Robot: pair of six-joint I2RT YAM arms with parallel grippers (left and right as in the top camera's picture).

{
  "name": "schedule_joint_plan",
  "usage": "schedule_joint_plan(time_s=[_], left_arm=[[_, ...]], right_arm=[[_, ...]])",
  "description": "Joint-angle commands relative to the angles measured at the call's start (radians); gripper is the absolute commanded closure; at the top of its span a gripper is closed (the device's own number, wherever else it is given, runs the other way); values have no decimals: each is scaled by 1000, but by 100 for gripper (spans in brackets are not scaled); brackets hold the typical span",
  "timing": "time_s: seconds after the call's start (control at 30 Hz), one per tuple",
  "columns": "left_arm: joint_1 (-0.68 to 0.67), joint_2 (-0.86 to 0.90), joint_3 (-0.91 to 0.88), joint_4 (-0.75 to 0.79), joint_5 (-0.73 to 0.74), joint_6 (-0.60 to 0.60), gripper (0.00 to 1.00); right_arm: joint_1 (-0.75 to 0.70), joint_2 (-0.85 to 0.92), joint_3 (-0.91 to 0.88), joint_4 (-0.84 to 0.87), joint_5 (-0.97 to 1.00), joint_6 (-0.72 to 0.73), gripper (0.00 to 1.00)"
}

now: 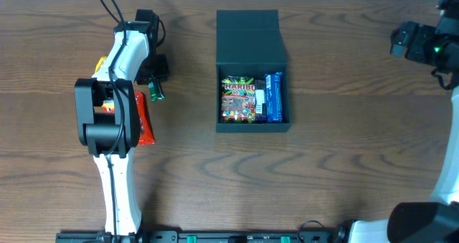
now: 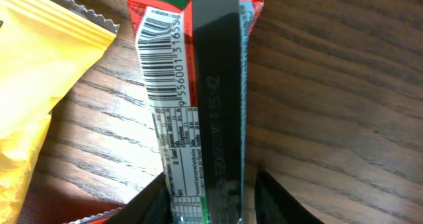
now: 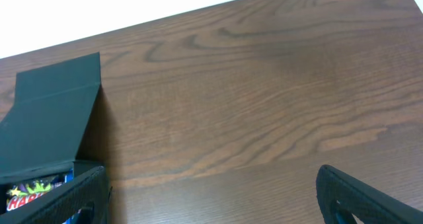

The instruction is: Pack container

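Observation:
The dark container (image 1: 252, 125) sits open at the table's middle, its flap lid laid back toward the far side. It holds a Haribo packet (image 1: 239, 99) and a blue packet (image 1: 275, 97). It also shows in the right wrist view (image 3: 53, 112). My left gripper (image 1: 153, 84) is far left of the container and closing on a red and green snack packet (image 1: 156, 94). In the left wrist view this packet (image 2: 198, 85), with a barcode, runs between the fingers (image 2: 211, 207). My right gripper (image 1: 414, 42) is open and empty at the far right; its fingers (image 3: 218, 201) are spread wide over bare wood.
A red packet (image 1: 145, 122) lies on the table beside the left arm. A yellow packet (image 1: 105, 62) lies partly under that arm and shows in the left wrist view (image 2: 33, 85). The table's far edge (image 3: 198, 2) runs behind the container.

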State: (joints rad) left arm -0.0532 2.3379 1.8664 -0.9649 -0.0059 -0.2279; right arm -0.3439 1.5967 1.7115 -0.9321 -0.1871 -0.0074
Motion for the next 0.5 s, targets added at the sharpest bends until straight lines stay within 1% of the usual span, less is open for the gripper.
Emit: schedule_joint_plan(time_s=[0.0, 0.07, 0.27, 0.47], left_arm=[[4, 11, -13, -3, 0, 7, 62], [1, 11, -13, -6, 4, 3, 63], [-15, 8, -11, -14, 7, 3, 71], [-43, -10, 13, -26, 27, -2, 75]], right_arm=[[-8, 1, -6, -4, -5, 15, 1], [-8, 1, -6, -4, -5, 15, 1], [-8, 1, -6, -4, -5, 15, 1], [-8, 1, -6, -3, -5, 14, 1]])
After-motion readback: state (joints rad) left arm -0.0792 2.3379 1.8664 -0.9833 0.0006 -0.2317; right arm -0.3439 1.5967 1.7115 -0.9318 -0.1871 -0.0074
